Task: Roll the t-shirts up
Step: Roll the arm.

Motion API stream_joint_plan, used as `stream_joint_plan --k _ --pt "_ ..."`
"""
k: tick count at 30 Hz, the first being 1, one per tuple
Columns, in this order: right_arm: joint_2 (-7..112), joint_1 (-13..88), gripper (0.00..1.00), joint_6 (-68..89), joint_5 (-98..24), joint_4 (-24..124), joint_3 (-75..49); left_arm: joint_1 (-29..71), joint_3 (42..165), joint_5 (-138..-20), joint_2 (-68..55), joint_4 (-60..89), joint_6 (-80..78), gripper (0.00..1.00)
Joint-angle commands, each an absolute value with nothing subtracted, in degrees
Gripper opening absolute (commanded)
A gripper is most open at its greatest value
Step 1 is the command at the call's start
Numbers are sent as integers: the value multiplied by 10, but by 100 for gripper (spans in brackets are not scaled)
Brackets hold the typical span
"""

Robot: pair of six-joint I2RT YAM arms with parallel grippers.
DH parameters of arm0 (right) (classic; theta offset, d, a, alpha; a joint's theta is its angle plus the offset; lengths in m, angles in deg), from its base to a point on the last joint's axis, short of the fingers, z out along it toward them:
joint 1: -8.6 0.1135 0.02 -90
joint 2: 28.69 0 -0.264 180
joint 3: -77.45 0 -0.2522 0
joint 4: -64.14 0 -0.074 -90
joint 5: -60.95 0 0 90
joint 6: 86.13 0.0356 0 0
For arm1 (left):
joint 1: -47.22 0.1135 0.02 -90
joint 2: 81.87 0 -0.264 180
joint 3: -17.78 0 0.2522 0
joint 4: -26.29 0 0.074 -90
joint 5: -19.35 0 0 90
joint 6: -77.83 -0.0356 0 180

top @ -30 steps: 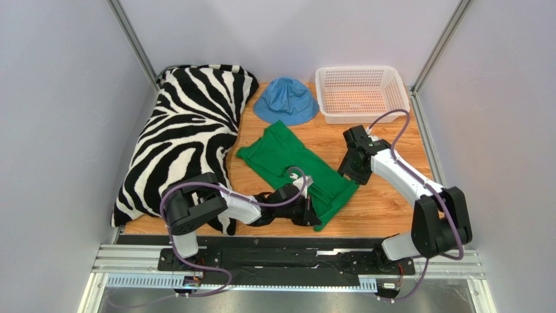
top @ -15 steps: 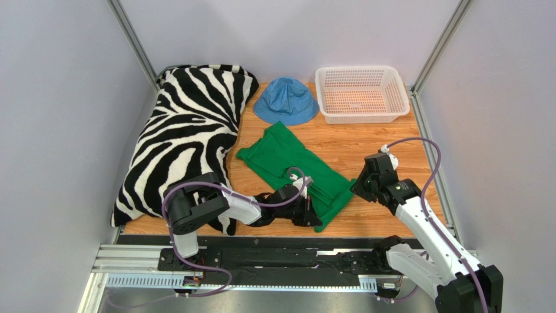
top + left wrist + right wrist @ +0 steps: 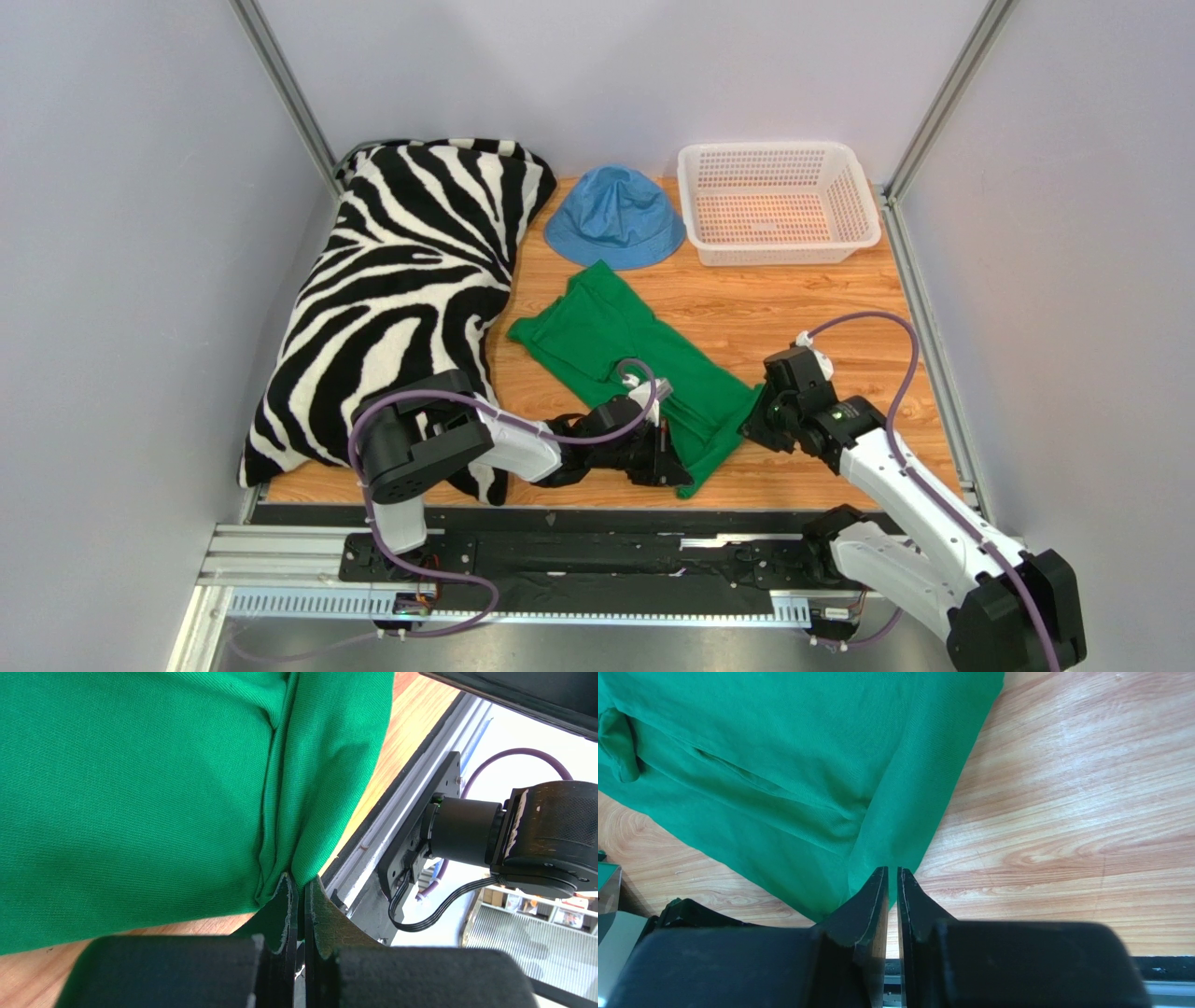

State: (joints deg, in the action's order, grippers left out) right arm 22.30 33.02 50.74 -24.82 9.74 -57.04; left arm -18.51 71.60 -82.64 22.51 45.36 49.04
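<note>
A: A wooden surface (image 3: 828, 301), grey walls round it. Where's the t-shirt (image 3: 617, 343)?
B: Spread mid-surface beside the zebra pillow (image 3: 400, 294), with the blue hat (image 3: 615, 217) and white basket (image 3: 697, 196) beyond it.
A: And the left fingers (image 3: 284, 903)?
B: Pinched tight on its near edge.
A: The right fingers (image 3: 875, 892)?
B: Nearly together at its right edge. Whether cloth is caught, I can't tell.

I run a left arm (image 3: 512, 445) and a right arm (image 3: 912, 493): white shells, black joints.
The left claw (image 3: 296, 882) and right claw (image 3: 892, 875) each end in two tapered matte black fingers; behind each claw a purple cable (image 3: 870, 325) loops back along the white shell.
</note>
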Motion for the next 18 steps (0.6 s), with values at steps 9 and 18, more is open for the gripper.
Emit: stream_joint_plan --k 9,18 --pt "282 336 12 524 -254 181 -574 -187 701 -836 242 427 485 0" --pt "312 337 12 524 -254 202 -571 -187 704 -842 242 427 479 0"
